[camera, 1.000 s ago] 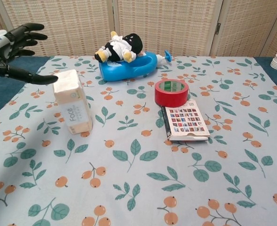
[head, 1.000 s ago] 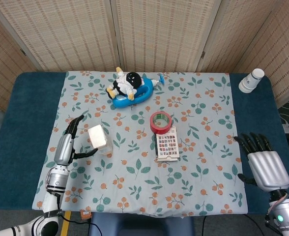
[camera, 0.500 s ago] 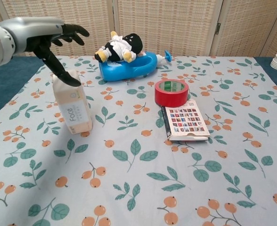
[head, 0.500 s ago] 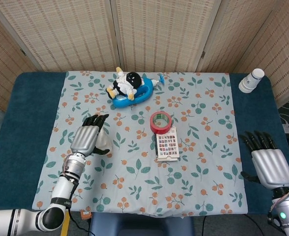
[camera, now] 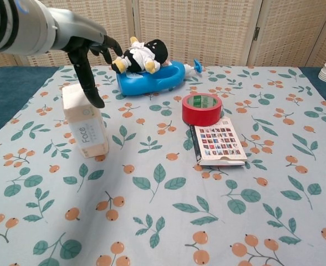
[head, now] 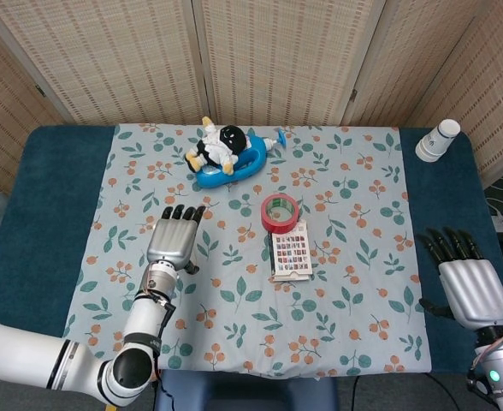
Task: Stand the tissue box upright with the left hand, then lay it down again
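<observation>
The tissue box (camera: 84,128), pale cream with "Face" printed on its side, stands upright on the floral cloth at the left of the chest view. My left hand (camera: 85,44) hovers over it with fingers spread, and the thumb (camera: 94,83) reaches down to the box's top right edge. I cannot tell whether the thumb touches it. From the head view the left hand (head: 173,235) covers the box completely. My right hand (head: 465,287) hovers open at the table's right edge, holding nothing.
A plush doll lies on a blue bottle (camera: 152,75) at the back centre. A red tape roll (camera: 201,108) and a picture booklet (camera: 218,142) sit right of the box. Stacked paper cups (head: 438,139) stand at the far right corner.
My left hand has swung from the box's left side to above its top, thumb now pointing down at it. The box has stayed upright. The right hand barely moved.
</observation>
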Controlling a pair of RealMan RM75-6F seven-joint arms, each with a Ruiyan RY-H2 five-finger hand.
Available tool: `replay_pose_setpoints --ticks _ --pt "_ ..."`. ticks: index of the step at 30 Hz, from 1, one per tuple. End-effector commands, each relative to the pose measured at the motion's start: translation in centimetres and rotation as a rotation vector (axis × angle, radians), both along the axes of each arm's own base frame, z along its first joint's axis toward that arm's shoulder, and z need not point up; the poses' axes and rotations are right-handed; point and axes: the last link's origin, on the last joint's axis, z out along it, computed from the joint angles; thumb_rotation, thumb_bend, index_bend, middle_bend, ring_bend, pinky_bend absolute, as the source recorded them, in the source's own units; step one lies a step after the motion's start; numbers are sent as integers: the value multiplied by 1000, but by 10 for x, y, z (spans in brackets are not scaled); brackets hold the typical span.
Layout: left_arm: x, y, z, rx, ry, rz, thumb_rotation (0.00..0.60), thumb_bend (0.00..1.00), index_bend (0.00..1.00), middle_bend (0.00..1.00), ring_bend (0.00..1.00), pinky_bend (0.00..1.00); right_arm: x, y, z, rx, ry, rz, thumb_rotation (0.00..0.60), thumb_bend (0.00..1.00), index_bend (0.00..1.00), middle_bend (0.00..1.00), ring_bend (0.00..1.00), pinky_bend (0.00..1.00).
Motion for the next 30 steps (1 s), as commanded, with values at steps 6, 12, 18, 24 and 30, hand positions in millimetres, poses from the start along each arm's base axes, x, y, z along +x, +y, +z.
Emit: replay_pose_setpoints --ticks 6,12,18,24,30 --pt "-13 5 -8 58 102 22 600 122 0 88 0 60 -1 -1 0 3 0 -5 600 115 108 59 0 34" --pt "-23 10 -11 58 108 59 600 124 0 87 0 60 -1 -2 -1 4 2 -6 600 114 108 59 0 34" --pt "-27 17 -13 47 130 82 600 129 0 88 0 60 -1 -3 0 4 3 -8 600 115 108 59 0 34" --pt "-31 21 -15 40 131 110 600 134 0 97 0 61 -2 -3 -1 5 3 -11 600 114 108 59 0 34" --pt "-33 24 -18 45 135 118 600 134 0 104 0 63 -2 -4 -1 2 2 -12 600 115 108 59 0 34"
